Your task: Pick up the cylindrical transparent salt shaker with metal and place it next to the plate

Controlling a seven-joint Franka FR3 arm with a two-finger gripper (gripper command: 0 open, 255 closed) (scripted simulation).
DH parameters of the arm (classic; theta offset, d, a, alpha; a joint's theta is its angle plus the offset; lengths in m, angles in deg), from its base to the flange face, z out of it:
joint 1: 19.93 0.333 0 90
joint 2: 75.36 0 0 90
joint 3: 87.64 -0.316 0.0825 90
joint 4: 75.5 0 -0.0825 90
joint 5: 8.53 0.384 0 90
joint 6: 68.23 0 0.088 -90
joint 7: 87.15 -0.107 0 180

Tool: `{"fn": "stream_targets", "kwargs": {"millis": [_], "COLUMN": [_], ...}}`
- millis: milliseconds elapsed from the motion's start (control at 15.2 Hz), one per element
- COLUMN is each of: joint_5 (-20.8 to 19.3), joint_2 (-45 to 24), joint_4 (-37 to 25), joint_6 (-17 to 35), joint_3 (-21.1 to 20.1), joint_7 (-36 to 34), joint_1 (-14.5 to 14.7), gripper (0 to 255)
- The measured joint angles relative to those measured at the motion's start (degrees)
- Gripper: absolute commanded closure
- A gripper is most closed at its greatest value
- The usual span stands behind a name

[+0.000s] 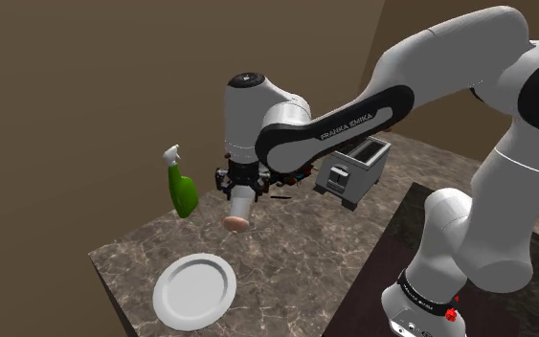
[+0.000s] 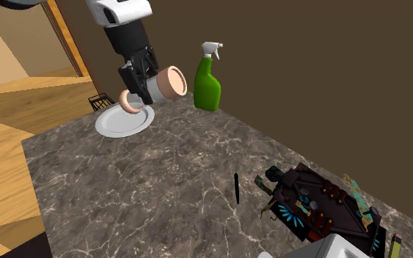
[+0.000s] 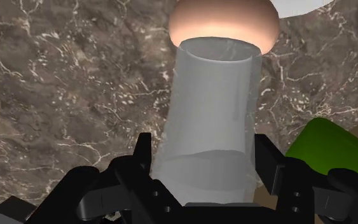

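The pincer [image 1: 241, 189] squeezes the shaker [image 1: 239, 213] between its two fingers, up in the air over the counter [image 1: 301, 244]. The shaker's pinkish cap points away from the pincer. The plate [image 1: 195, 289] lies lower down, a little to the side. A green bottle [image 1: 182, 188] stands near.

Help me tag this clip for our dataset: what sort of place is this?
Probably a home kitchen: a dark marbled countertop against a brown wall, with a toaster, a white plate and a green spray bottle on it. The gripper holds a salt shaker above it.
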Motion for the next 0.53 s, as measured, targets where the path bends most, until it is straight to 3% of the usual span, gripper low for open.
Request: {"fn": "stream_targets", "kwargs": {"millis": [528], "joint_5": [-1.2], "joint_2": [18.0], "joint_4": [18.6], "joint_6": [-0.1], "joint_3": [-2.0], "joint_7": [-4.0], "joint_1": [1.2], "gripper": [255]}}
